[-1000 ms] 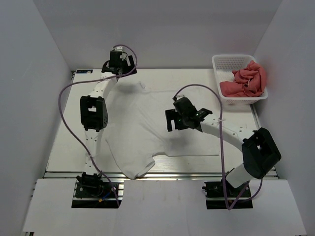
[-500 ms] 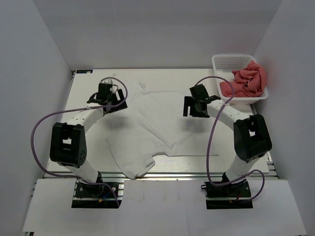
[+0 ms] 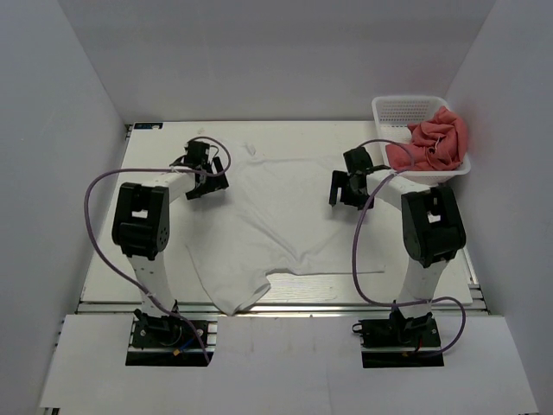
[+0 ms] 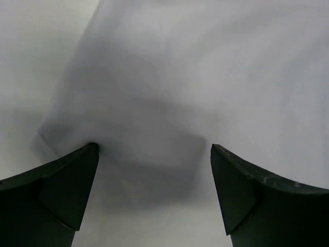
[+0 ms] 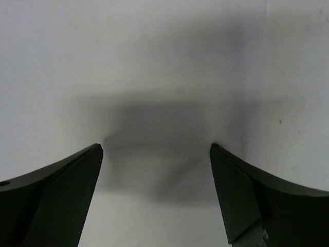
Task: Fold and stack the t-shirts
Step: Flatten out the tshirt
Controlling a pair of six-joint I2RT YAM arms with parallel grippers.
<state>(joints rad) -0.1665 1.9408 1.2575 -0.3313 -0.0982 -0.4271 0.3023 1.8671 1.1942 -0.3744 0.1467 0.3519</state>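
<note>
Left gripper (image 3: 206, 180) hangs wide open and empty over the left edge of the white t-shirt (image 3: 276, 216), which lies spread on the counter (image 3: 104, 251). Right gripper (image 3: 344, 192), equally wide and empty, hovers perhaps above the shirt's right edge. Coral-pink t-shirts (image 3: 436, 143) lie heaped in the basket (image 3: 402, 108) at far right.

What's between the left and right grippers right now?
Top view: only the white t-shirt, spread out, lies between left gripper and right gripper.
</note>
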